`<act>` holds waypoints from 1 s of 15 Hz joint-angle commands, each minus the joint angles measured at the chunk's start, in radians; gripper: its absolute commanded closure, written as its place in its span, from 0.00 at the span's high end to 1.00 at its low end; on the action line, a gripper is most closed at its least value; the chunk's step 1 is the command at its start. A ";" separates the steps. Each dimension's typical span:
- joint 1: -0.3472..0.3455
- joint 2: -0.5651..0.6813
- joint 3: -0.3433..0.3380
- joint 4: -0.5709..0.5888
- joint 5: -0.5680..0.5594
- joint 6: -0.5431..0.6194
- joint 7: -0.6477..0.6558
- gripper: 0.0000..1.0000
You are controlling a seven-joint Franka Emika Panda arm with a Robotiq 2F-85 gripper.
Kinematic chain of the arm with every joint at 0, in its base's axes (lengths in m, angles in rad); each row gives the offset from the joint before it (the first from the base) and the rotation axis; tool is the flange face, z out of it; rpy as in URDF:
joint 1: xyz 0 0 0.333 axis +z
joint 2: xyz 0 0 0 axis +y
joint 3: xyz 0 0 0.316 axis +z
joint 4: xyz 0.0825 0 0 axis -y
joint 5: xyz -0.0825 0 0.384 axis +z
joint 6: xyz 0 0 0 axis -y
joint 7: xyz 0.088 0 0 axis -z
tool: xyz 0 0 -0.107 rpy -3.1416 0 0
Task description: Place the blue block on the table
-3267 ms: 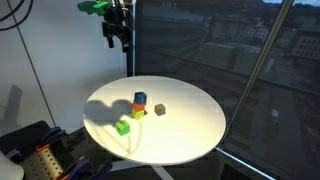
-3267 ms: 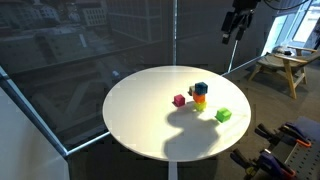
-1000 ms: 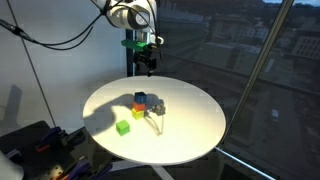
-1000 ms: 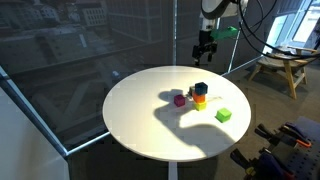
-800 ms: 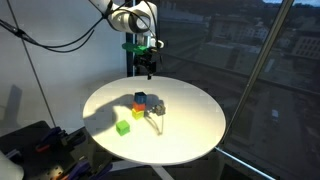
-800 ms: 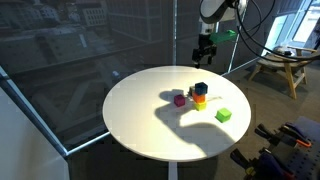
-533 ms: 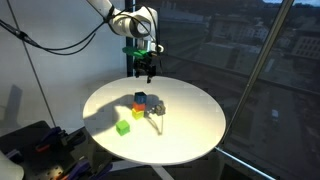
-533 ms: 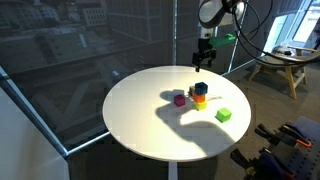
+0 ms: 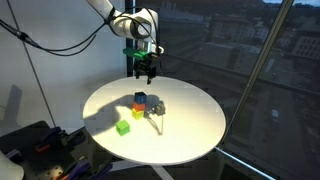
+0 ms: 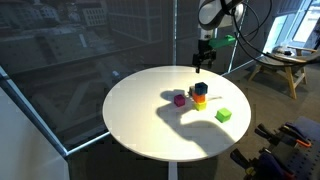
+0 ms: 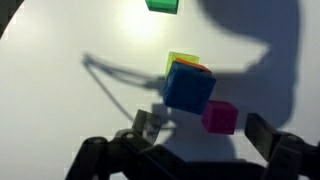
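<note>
In the wrist view, nearest to us, the gripper (image 11: 185, 152) comes in from the lower edge. Its two dark fingers (image 11: 283, 150) are spread wide apart and nothing is between them; the white table (image 11: 60, 100) shows in the gap. Just beyond the fingers a pink-red cube (image 11: 219, 117) lies on the table, at about 4 o'clock from the blue block (image 11: 188, 87). A small grey shape (image 11: 150, 122) sits at about 8 o'clock from the blue block; we cannot tell surely what it is. The blue block is not on the table top: it sits on a small stack, and a yellow-green block (image 11: 181, 62) shows under it on its 12 o'clock side. Farthest in this view, at 12 o'clock by the upper edge, there is a green block (image 11: 163, 5), well apart from the stack.

In an exterior view the green block (image 9: 122, 127) is the nearest thing, at about 7 o'clock from the stack. The blue block (image 9: 140, 98) tops the stack near the middle of the table (image 9: 190, 130). Beyond it the gripper (image 9: 146, 68) hangs in the air over the far part of the table and touches no block. In an exterior view the pink-red cube (image 10: 180, 99) stands just beside the stack at 9 o'clock, and the gripper (image 10: 202, 63) is above the blue block (image 10: 201, 88) at 12 o'clock.
</note>
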 commanded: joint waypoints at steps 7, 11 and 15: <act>-0.001 0.009 0.002 0.002 -0.007 0.059 0.021 1.00; 0.010 0.017 0.002 -0.029 -0.016 0.121 0.033 1.00; 0.020 0.021 0.002 -0.069 -0.017 0.160 0.047 1.00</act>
